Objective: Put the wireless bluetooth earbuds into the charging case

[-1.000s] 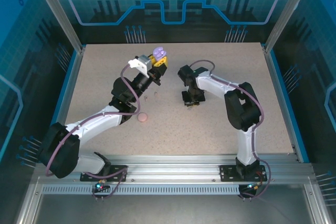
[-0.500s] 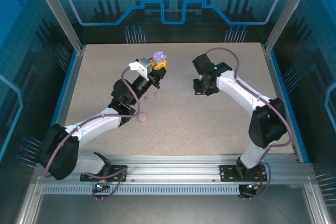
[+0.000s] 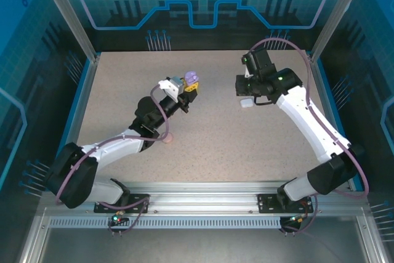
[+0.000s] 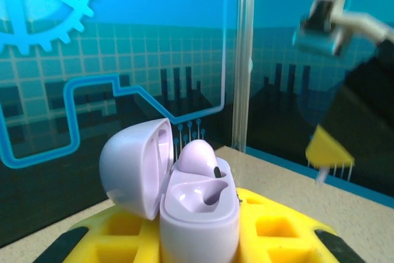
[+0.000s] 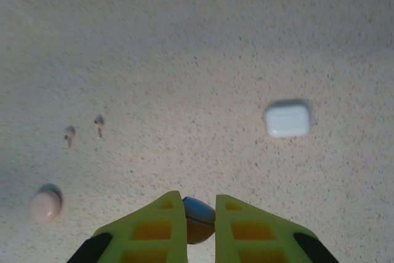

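Note:
My left gripper (image 3: 189, 82) is shut on an open purple charging case (image 4: 198, 207), held above the table with its lid (image 4: 132, 173) swung left. One purple earbud (image 4: 198, 158) sits in the far slot; the near slot is empty. My right gripper (image 5: 200, 198) is shut on a small rounded earbud (image 5: 198, 218) that looks bluish in shadow. In the top view the right gripper (image 3: 245, 90) hangs high over the back right of the table. Two tiny earbuds (image 5: 69, 133) (image 5: 98, 123) lie loose on the table.
A shut white case (image 5: 287, 119) lies on the table under the right arm, also the white case (image 3: 247, 103) in the top view. A round pink case (image 5: 45, 206) rests near the left forearm. Blue walls and metal posts enclose the speckled table (image 3: 215, 146).
The right arm has risen from the table's middle and swung to the back right, its jaws still pinched together. The left gripper with the purple case has come down slightly.

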You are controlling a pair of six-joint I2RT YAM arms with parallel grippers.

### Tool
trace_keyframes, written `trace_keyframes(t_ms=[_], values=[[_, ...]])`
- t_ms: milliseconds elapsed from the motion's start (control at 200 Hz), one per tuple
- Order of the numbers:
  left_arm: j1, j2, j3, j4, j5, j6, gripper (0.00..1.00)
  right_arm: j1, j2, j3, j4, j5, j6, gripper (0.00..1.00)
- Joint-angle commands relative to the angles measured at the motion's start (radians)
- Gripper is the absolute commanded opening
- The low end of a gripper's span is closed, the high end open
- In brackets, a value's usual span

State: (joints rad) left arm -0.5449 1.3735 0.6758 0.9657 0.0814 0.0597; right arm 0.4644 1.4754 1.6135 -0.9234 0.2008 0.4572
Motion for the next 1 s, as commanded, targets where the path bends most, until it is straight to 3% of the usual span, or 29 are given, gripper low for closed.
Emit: trace_keyframes(t_ms=[0, 435, 995], values=[[0.006, 0.039, -0.012, -0.01, 0.066, 0.025, 0.0, 0.011, -0.021, 0.065, -0.03, -0.025, -0.029, 0.13], [-0.033, 0.161, 0.051, -0.045, 0.133, 0.108, 0.0, 0.11, 0.006, 0.18, -0.042, -0.068, -0.074, 0.13], [-0.056, 0.155, 0.127, -0.148, 0.185, 0.243, 0.0, 0.21, 0.064, 0.184, -0.054, -0.045, -0.165, 0.13]])
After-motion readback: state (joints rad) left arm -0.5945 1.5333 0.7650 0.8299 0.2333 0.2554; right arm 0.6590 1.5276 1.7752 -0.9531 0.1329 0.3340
